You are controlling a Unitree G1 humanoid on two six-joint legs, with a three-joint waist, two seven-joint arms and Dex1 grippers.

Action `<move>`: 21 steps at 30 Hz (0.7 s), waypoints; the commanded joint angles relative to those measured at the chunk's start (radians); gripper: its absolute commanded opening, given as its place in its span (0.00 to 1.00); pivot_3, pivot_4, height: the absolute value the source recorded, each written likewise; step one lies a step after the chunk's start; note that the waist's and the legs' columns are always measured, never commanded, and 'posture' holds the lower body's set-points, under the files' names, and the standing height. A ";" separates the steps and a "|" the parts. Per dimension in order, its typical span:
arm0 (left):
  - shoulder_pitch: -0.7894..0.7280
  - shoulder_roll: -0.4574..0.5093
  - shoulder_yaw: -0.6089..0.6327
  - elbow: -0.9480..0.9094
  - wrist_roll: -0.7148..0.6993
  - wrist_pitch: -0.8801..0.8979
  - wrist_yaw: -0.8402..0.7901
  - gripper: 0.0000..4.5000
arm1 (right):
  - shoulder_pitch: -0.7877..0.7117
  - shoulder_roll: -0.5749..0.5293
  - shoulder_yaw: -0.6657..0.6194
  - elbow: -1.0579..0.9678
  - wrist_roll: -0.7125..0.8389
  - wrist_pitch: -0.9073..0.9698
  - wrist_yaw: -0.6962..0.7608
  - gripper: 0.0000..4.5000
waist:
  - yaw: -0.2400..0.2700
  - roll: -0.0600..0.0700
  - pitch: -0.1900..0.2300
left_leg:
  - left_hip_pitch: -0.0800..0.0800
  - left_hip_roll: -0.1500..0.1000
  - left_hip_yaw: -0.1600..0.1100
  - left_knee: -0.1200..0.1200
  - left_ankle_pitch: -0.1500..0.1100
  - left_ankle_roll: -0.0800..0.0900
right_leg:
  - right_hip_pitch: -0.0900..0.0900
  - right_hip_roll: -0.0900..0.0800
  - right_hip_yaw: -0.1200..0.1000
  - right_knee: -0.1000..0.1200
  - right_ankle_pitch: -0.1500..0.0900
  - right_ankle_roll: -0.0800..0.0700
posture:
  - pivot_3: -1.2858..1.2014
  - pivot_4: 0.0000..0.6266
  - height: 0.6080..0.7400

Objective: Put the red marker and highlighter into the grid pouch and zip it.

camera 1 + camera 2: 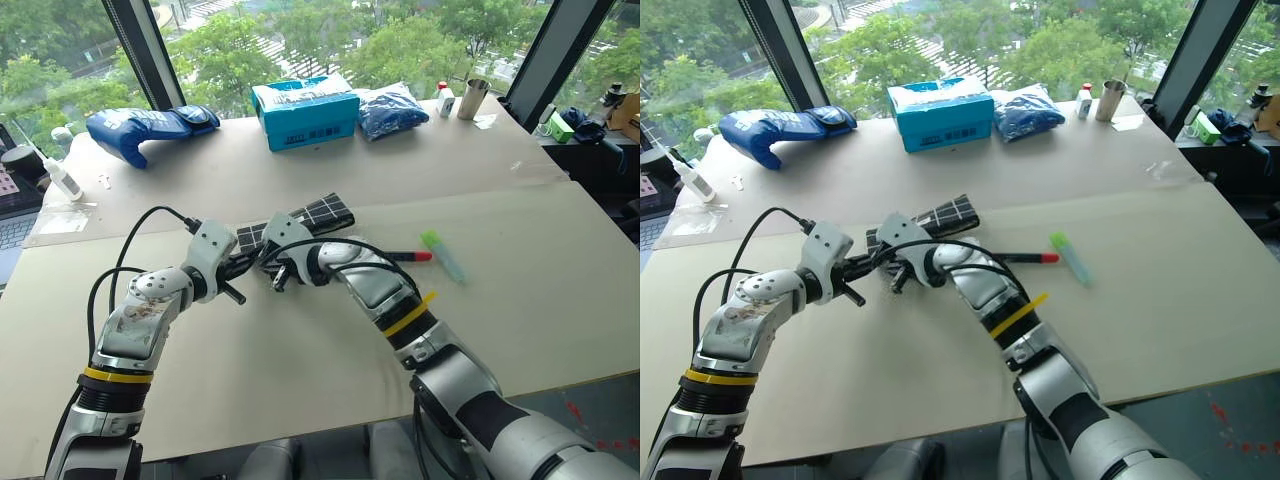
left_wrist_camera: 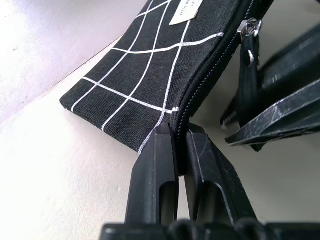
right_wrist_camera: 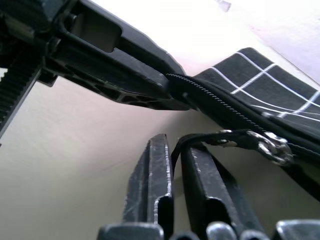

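Left wrist view: left end effector [image 2: 181,150] clenched on grid pouch [image 2: 155,75] corner. Right end effector [image 3: 175,165] barely pinches zipper strap [image 3: 210,137]; slack grip risks strap slipping free, zipper stalling.

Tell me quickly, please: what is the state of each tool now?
Left tool: closed on the grid pouch corner.
Right tool: opening slightly at the zipper strap.

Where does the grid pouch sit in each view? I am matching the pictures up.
Left eye: grid pouch at centre, beyond both grippers.
Right eye: centre, left of the red marker.
Left wrist: upper middle, corner pinched in the jaws.
Right wrist: right side.
Shared landmark: the white grid lines.
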 commanded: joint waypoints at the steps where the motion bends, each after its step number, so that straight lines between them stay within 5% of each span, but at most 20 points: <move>1: 0.011 0.028 0.026 -0.080 -0.027 0.023 -0.020 0.00 | -0.009 -0.066 -0.077 -0.125 0.058 0.069 0.042 0.52 | 0.000 0.000 0.000 | 0.000 0.000 0.000 0.000 0.000 0.000 | 0.000 0.000 0.000 0.000 0.000 0.000 | 0.52 0.24 1.00; 3: 0.021 0.045 0.035 -0.109 -0.040 0.053 -0.032 0.00 | 0.015 -0.117 -0.102 -0.202 0.101 0.119 0.085 0.66 | 0.000 0.000 0.000 | -0.001 0.000 0.000 0.000 0.000 0.000 | 0.000 0.000 0.000 0.000 0.000 0.000 | 0.52 0.24 1.00; 11: 0.081 0.121 0.158 -0.308 -0.170 0.294 -0.031 0.00 | 0.234 -0.503 -0.371 -0.621 0.320 0.199 0.267 0.66 | 0.015 0.000 0.000 | -0.003 0.000 0.000 0.000 -0.001 0.001 | 0.000 0.000 -0.001 -0.002 0.000 0.000 | 0.52 0.24 1.00; 21: 0.148 0.147 0.153 -0.410 -0.283 0.427 -0.045 0.00 | 0.387 -0.709 -0.453 -0.366 0.141 0.025 0.035 0.66 | 0.043 -0.002 0.001 | 0.004 0.002 0.012 0.001 -0.001 0.002 | 0.002 -0.001 0.001 -0.005 0.001 -0.001 | 0.52 0.24 1.00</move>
